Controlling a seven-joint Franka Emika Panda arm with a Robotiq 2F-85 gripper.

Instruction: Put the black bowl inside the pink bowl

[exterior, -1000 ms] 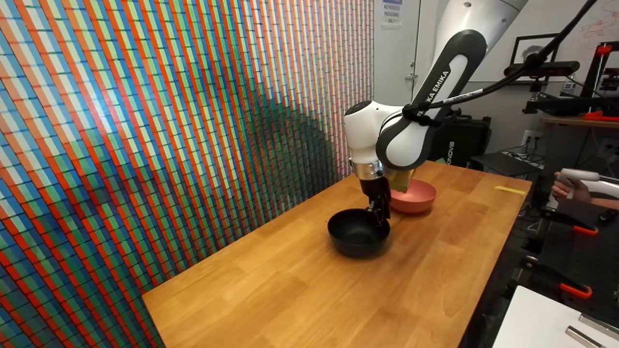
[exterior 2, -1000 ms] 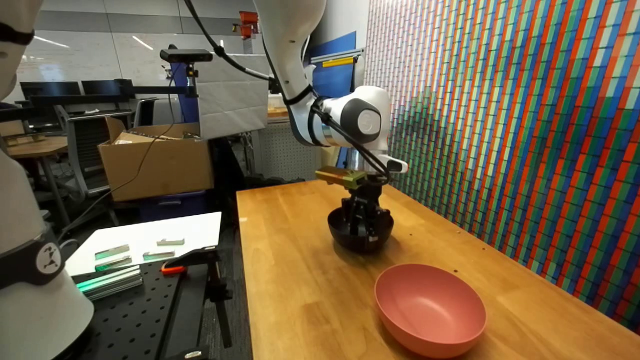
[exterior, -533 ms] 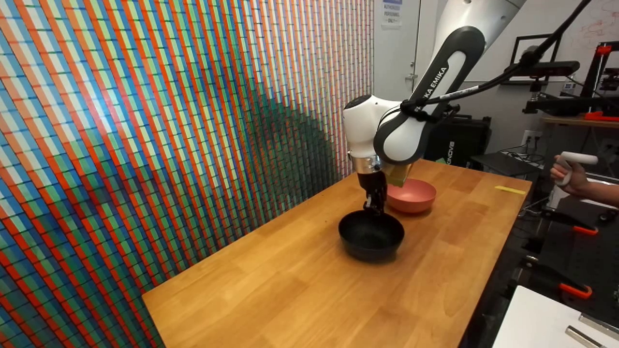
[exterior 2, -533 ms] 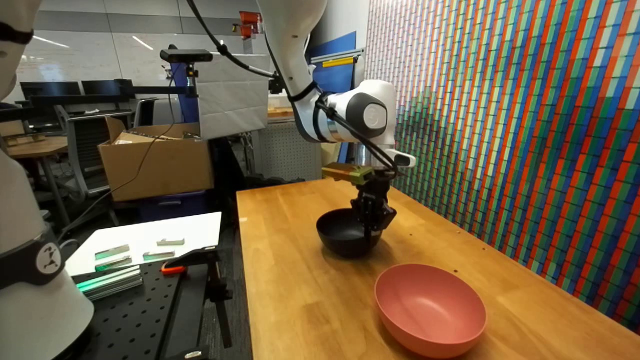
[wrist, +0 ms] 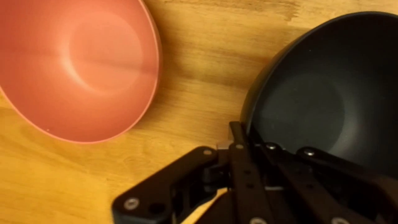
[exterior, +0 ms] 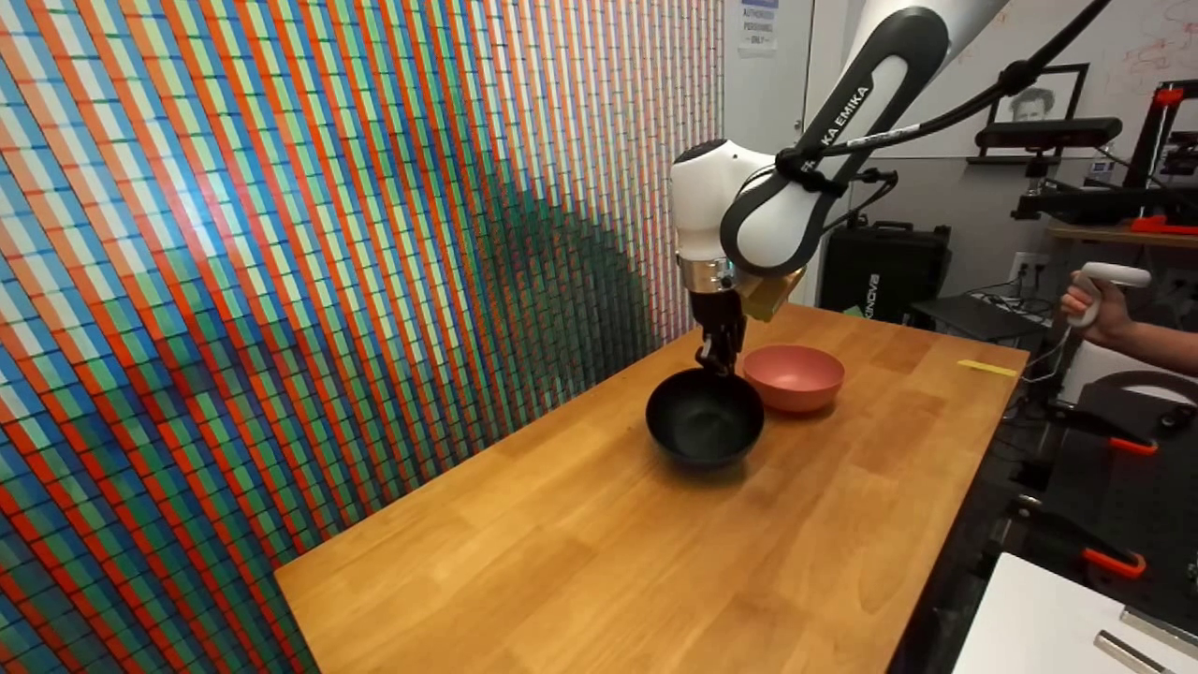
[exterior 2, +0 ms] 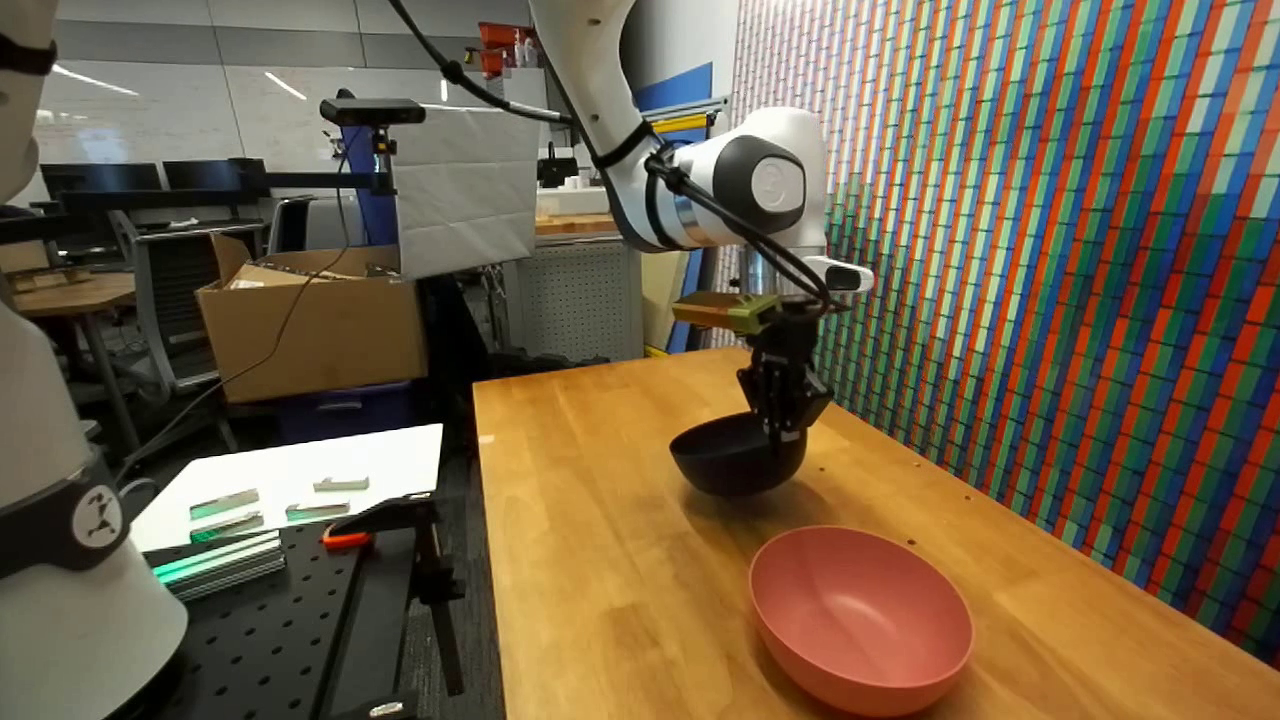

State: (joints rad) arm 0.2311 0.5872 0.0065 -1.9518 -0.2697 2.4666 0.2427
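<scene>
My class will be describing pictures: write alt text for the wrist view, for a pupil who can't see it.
A black gripper grips the rim of a black bowl at right, its jaws on either side of the bowl's wall. Apart from it, at upper left, a pink bowl sits on a wooden table; the picture's edges cut off both bowls.

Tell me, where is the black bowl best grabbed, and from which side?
The black bowl likely suits a pinch on its rim from above: the wall is thin and the mouth, though tilted, faces mostly up. The gripper holds it there.
</scene>
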